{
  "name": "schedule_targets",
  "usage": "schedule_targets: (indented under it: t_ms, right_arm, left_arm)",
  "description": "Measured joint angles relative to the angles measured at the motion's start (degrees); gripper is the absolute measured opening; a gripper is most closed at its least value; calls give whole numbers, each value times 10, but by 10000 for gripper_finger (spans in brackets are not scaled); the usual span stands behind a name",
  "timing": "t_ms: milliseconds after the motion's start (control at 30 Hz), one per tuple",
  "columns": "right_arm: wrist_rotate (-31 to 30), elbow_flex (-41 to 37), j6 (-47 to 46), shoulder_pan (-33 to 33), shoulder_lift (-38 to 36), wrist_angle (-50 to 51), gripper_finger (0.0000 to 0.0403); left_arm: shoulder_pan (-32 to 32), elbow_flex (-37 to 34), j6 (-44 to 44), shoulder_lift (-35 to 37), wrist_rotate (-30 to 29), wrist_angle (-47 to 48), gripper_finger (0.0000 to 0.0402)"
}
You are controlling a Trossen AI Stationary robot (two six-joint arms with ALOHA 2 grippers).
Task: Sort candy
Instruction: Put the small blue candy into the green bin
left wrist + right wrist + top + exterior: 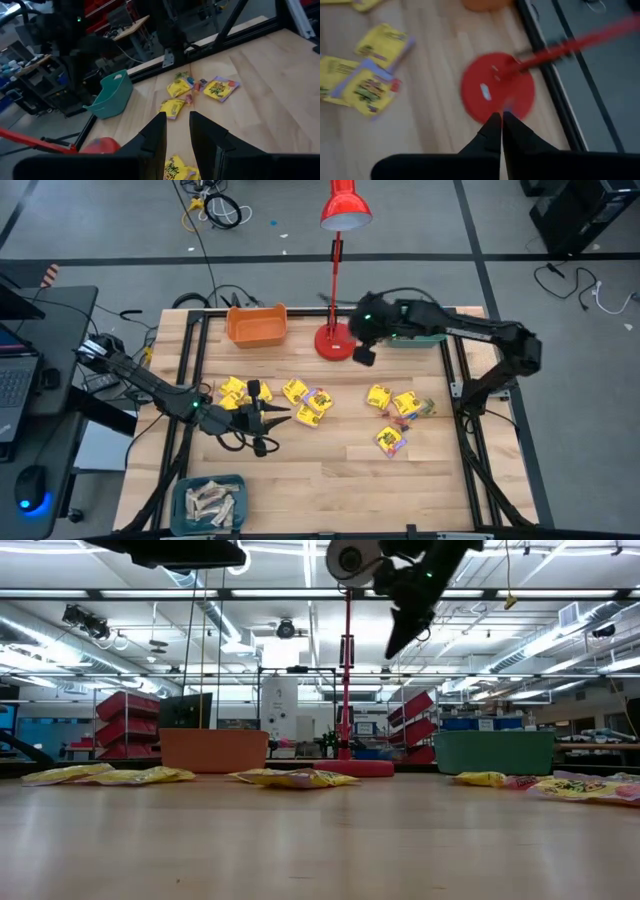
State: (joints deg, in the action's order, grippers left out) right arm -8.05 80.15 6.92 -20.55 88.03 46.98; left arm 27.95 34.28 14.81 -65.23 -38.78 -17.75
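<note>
Many yellow square candy packets with dark print (308, 404) lie scattered across the middle of the pale wooden table (330, 480), in a left cluster by the left arm, three at centre and another group to the right with tiny red and blue pieces (412, 416) mixed in beside them. The left gripper (268, 420) sits high over the left cluster, its two dark fingers (156, 135) parted with a clear gap between them and nothing held; the left wrist view looks past them to three more yellow packets and the teal plastic bin (111, 95) at the far edge. The right gripper (363, 356) hangs high above the table, just beside the round red base of the desk lamp (335, 341), and the right wrist view shows its fingers (492, 131) pressed together, closed on nothing, pointing down at that red disc. In the low view the right arm shows up near the ceiling lights beside the lamp's red pole. An orange plastic bin (257, 324) stands at the back edge, left of the lamp, and looks empty from above. A second teal bin (210, 502) at the front left corner holds pale beige wrapped bars (212, 500) piled together. Yellow packets lie flat along the table line in the low view.
</note>
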Motion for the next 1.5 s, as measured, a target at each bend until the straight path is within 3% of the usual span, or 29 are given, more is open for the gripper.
schedule_targets:
  t_ms: [333, 767, 1133, 1500]
  right_arm:
    - [10, -122, -10, -102, -97, -19, 2]
    - [17, -180, -20, -177, -118, -25, 1]
    - [34, -258, 68, -154, -113, -144, 0]
    - [19, -313, 55, -106, -103, -276, 15]
  left_arm:
    - [-2, 0, 1, 0, 5, -5, 88]
    - [-2, 0, 0, 0, 5, -6, 88]
    - [-2, 0, 0, 0, 5, -5, 88]
    - [-2, 0, 0, 0, 5, -3, 88]
